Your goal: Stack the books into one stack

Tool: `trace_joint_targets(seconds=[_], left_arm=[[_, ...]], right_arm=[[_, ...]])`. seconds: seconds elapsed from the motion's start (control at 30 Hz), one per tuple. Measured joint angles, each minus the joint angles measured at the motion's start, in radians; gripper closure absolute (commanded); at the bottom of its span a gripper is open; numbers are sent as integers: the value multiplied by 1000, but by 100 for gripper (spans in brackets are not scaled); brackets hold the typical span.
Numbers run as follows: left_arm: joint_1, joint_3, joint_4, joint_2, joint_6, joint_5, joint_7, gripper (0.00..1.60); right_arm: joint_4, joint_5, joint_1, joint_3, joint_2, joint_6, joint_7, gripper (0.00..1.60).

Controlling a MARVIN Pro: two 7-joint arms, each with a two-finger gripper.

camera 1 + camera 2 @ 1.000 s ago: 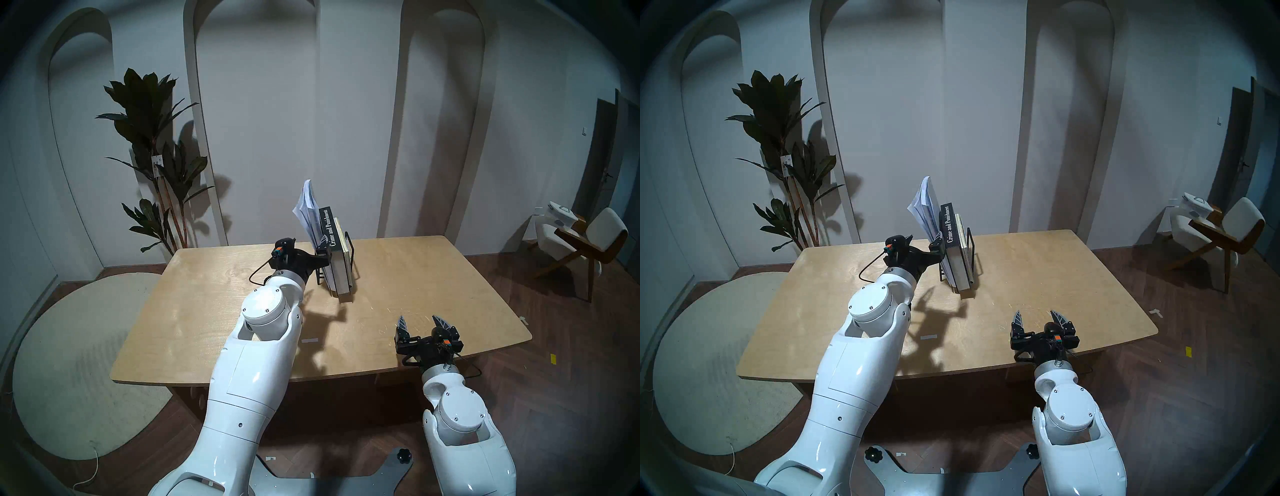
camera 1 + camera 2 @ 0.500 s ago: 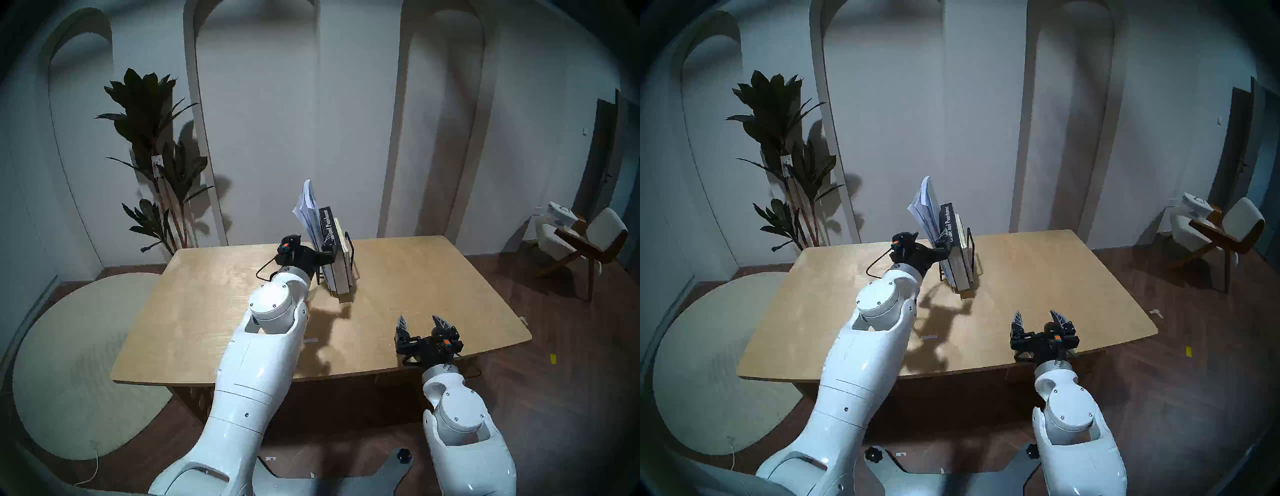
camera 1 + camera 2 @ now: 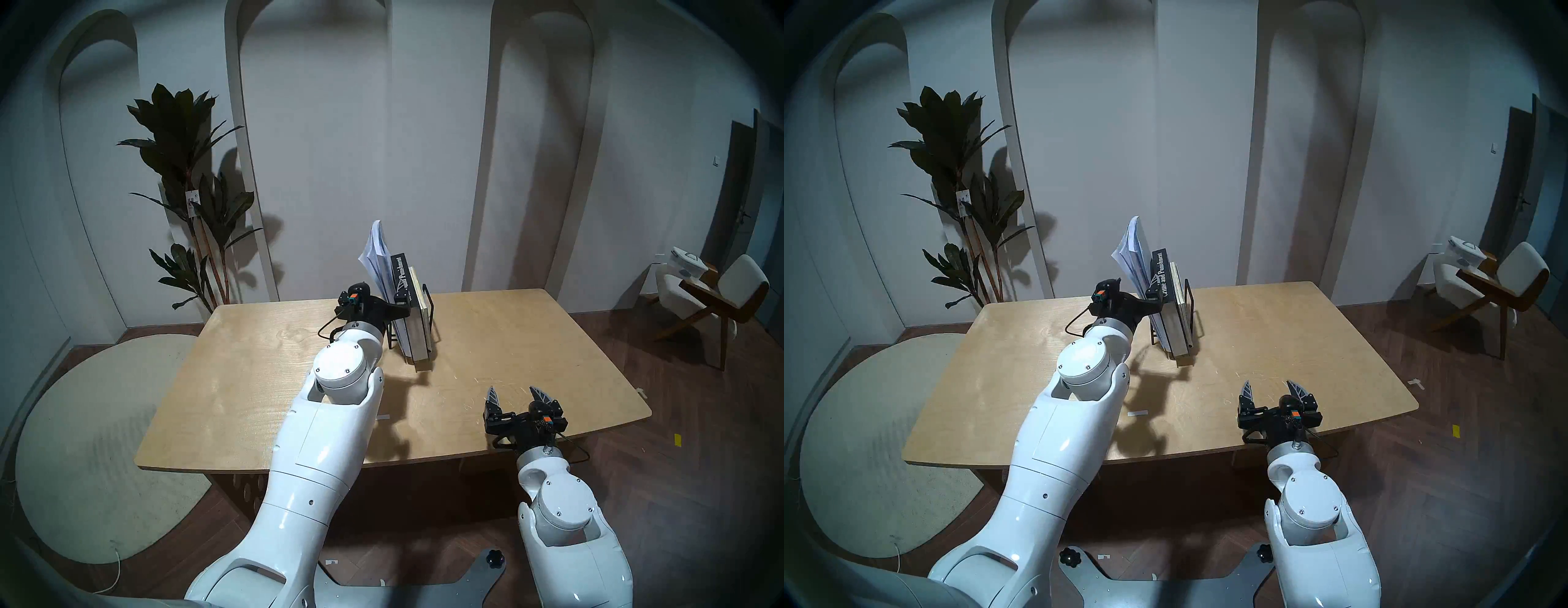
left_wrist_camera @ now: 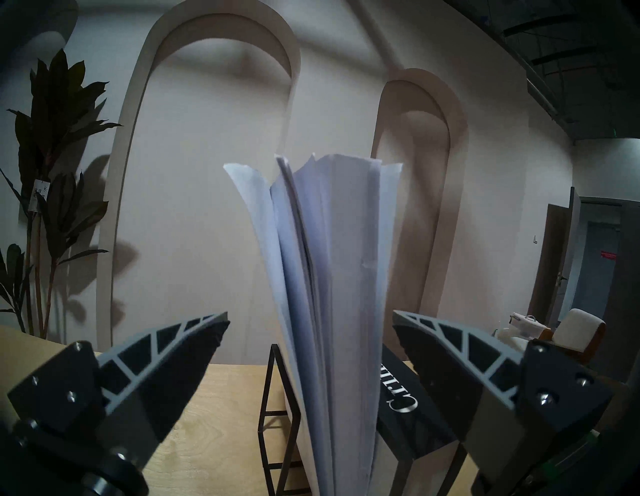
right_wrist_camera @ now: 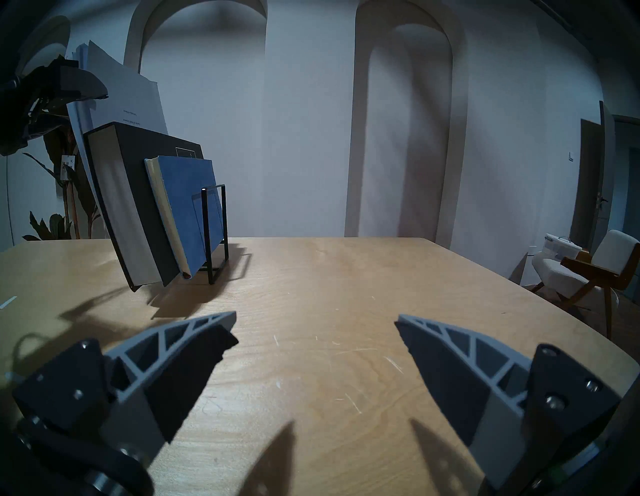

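White walls with tall arches stand behind a wooden desk. From the head view, three books lean in a black wire rack: a floppy white book, a thick black book and a thin blue book. No stack is made yet. The left hand is at the white book. The right hand is open over the desk's near edge.

From the left wrist, the left hand's open fingers sit on both sides of the white book's pages, not squeezing.

From the right wrist, the right hand holds nothing, and the blue book is nearest the rack's end.

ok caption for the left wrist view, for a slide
Open left gripper straddling the fanned white softcover standing in the black wire rack, black book alongside.
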Motion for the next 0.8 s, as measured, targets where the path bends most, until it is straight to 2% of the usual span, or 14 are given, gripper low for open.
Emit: trace_joint_targets(seconds=[0.3,0.57,0.8], left_arm=[[-21,-3,35,-5,-7,-20,-16,0],[-58,-23,109,-8,-7,-52,-41,0],[-76,-16,120,-8,-16,-54,-51,0]], right_arm=[[0,2,0,-2,2,0,-2,0],[0,3,0,-3,4,0,-3,0],[0,4,0,-4,6,0,-5,0]])
